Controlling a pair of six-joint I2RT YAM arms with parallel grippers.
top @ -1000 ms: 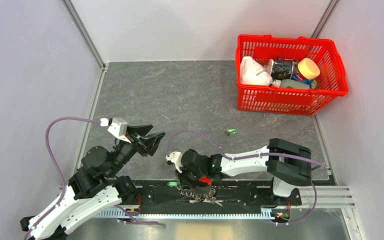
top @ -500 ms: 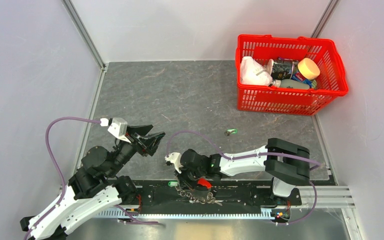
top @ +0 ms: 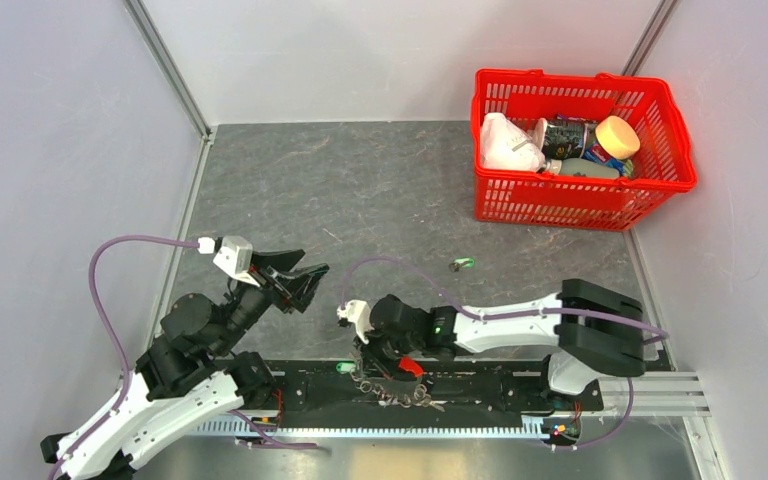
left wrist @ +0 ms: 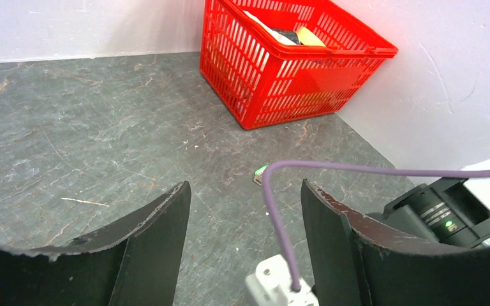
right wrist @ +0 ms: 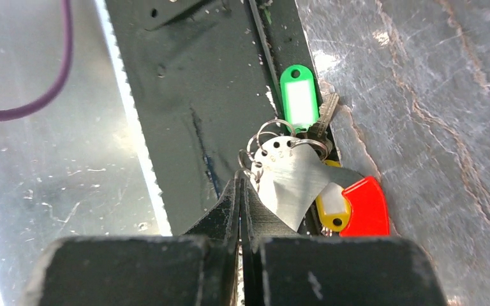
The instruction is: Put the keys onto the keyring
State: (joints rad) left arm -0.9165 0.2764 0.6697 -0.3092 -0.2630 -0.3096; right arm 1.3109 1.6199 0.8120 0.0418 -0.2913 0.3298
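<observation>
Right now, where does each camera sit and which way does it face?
Top external: above and behind the bases, looking down at the table; left arm and right arm show.
Left wrist: on the left arm, looking forward across the table to the red basket; left jaws, open, frame it.
Right wrist: looking down on the keys and keyring at the table's near edge; right jaws, shut, show.
Shared: top and left wrist both show the red basket and a small green object.

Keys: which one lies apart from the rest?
The green-tagged key, alone on the grey table, toward the red basket. The other keys are bunched at the right gripper.
</observation>
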